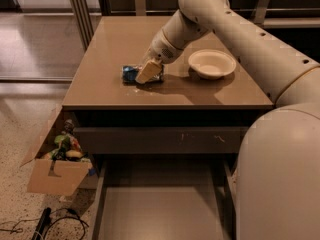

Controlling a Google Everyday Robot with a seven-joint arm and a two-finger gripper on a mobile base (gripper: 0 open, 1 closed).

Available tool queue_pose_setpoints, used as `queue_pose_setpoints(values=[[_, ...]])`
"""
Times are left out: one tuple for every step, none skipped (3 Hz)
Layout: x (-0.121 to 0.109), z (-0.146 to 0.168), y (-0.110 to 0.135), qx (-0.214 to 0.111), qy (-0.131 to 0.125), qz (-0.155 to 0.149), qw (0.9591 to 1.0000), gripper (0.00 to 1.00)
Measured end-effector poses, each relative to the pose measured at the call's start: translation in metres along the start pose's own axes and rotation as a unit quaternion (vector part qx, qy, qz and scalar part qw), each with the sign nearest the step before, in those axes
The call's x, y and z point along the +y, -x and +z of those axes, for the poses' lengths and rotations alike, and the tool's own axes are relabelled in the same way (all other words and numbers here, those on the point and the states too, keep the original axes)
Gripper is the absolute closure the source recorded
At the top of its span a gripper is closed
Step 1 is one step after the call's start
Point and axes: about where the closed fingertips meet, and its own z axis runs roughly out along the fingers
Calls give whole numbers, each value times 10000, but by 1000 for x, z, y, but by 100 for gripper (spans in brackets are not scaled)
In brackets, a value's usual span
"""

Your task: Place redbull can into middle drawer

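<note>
The redbull can [130, 74] lies on its side on the brown tabletop [110, 44], left of centre. My gripper [148, 72] reaches down from the upper right and sits right over the can's right half, hiding part of it; blue shows on the left side of the gripper. The middle drawer [160, 209] stands pulled out at the bottom of the view, below the table's front edge, with a bare grey-brown floor and low side walls.
A cream round bowl [212, 64] stands on the tabletop right of the gripper. A dark drawer front [160, 140] sits under the tabletop. A cardboard box [55, 171] of items stands at the left on the floor, with cables [50, 224] below it.
</note>
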Motion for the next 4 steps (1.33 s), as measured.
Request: queue_pose_setpoints(values=[[0, 0, 0, 0, 0, 0, 10000, 82], [0, 1, 1, 6, 10, -5, 10000, 100], [0, 2, 1, 12, 18, -11, 10000, 100], [3, -10, 11, 50, -15, -106, 9999, 100]])
